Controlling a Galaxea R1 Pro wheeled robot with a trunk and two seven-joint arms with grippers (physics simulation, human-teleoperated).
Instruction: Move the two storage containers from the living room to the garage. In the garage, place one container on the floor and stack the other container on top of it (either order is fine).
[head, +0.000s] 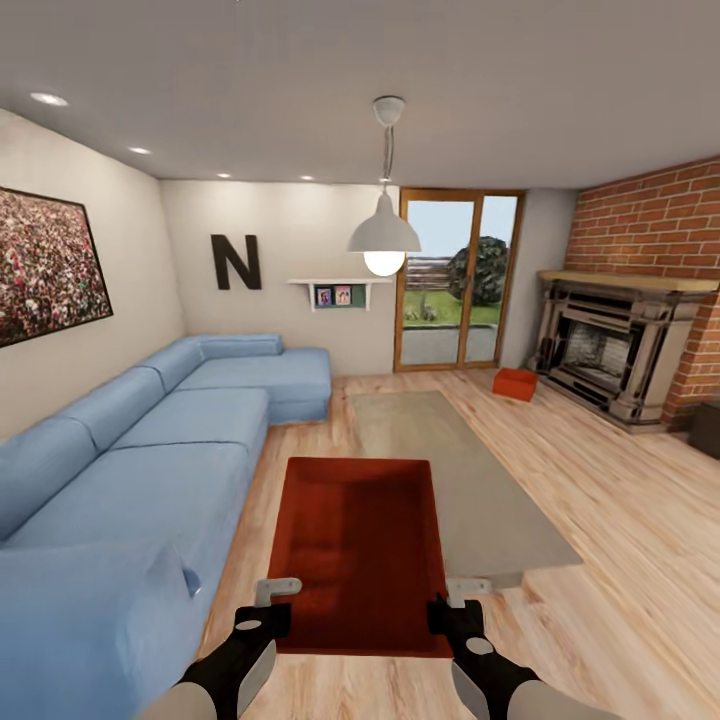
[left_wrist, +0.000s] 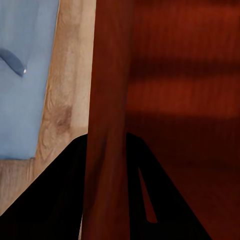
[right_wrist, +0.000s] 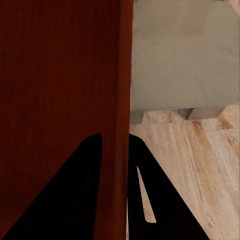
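Both my grippers, left (head: 268, 612) and right (head: 452, 610), pinch the near container (head: 355, 545) by its side walls; second container (head: 515, 383) sits far right by the fireplace (head: 610, 355).

bright, even | ceiling spots, lit pendant lamp (head: 384, 240) | wide-angle edge stretch | wrist views soft

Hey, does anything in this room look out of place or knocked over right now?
Nothing is spilled or tipped. One storage container sits alone on the wood floor by the fireplace; the other container is held by both end effectors.
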